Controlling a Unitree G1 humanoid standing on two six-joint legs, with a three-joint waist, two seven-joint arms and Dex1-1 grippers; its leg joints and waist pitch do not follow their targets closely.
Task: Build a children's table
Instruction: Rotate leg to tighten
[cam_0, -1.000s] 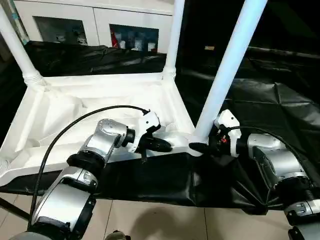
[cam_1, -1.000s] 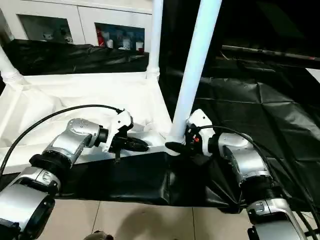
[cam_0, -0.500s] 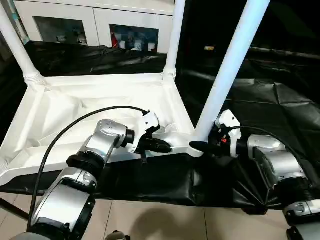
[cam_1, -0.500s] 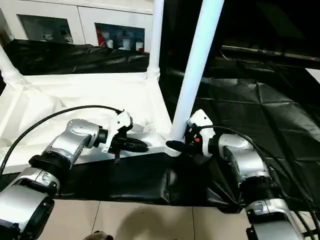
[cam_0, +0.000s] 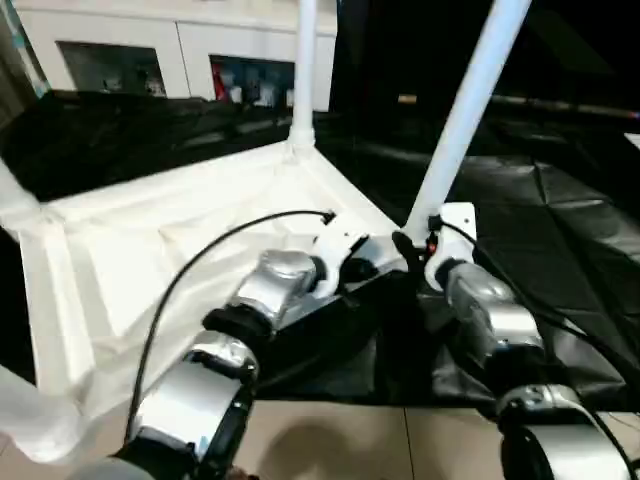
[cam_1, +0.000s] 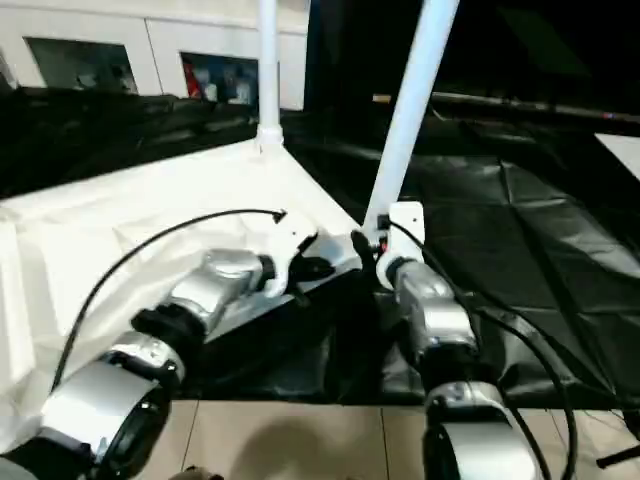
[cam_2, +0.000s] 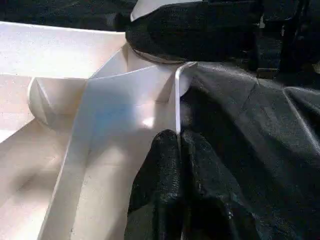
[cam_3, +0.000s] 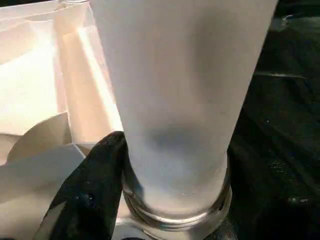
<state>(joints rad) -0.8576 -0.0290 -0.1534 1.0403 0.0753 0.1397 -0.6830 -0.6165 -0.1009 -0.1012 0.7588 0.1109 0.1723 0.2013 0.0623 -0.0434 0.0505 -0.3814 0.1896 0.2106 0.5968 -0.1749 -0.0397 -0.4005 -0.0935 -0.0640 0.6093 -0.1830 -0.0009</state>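
The white tabletop (cam_0: 170, 245) lies upside down on a black sheet. One white leg (cam_0: 303, 70) stands in its far corner socket. Another leg (cam_0: 462, 110) rises, leaning right, from the near right corner socket. My left gripper (cam_0: 370, 267) is shut on the tabletop's thin raised rim (cam_2: 176, 107) just beside that corner. My right gripper (cam_0: 408, 247) is at the base of the near right leg (cam_3: 180, 100). One black finger (cam_3: 95, 190) presses against the leg's collar, while the other finger is hidden behind the leg.
A black sheet (cam_0: 560, 220) covers the work surface and hangs over its front edge. A white glass-fronted cabinet (cam_0: 150, 55) stands behind. Pale floor tiles (cam_0: 340, 440) show below. A further white leg base (cam_0: 15, 205) sits at the tabletop's left corner.
The tabletop has swung round, and its legs have moved with it. Both grippers stay at the near right corner, the left on the rim and the right at the leg's base.
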